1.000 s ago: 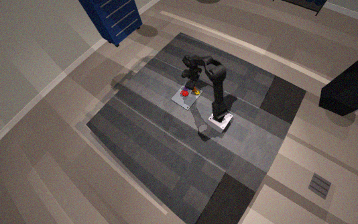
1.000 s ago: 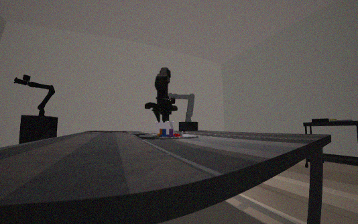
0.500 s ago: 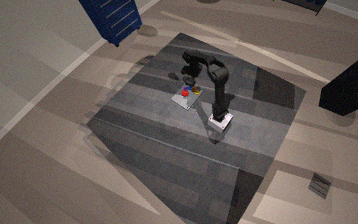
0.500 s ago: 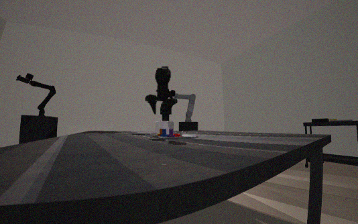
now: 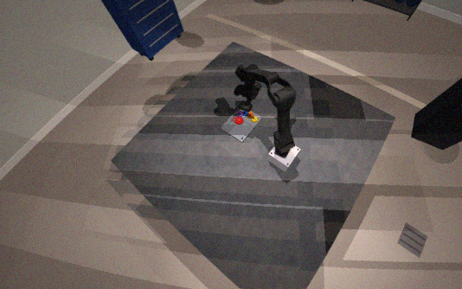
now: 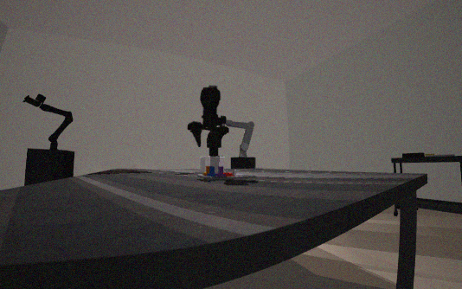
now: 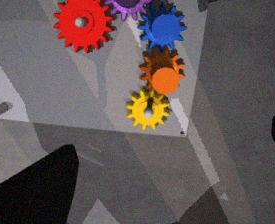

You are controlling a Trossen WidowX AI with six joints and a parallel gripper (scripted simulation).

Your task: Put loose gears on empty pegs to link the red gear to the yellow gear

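The grey board (image 5: 240,133) (image 7: 38,65) carries the red gear (image 5: 237,120) (image 7: 95,30) and the yellow gear (image 5: 253,118) (image 7: 155,111) with its black stripe. Between them a purple gear (image 7: 129,9), a blue gear (image 7: 165,29) and an orange gear (image 7: 165,80) form a bent row, neighbours' teeth close together. The purple gear is cut off at the wrist view's top edge. Whether the teeth engage and each gear sits fully flat I cannot tell for sure. My gripper (image 6: 205,148) (image 7: 174,140) is wide open and empty, above the board's edge near the yellow gear.
An empty peg (image 7: 0,109) stands near the board's left corner in the wrist view. The arm's white base (image 5: 285,157) is on the same dark table (image 5: 182,151). A blue cabinet (image 5: 154,26) stands off beyond the table.
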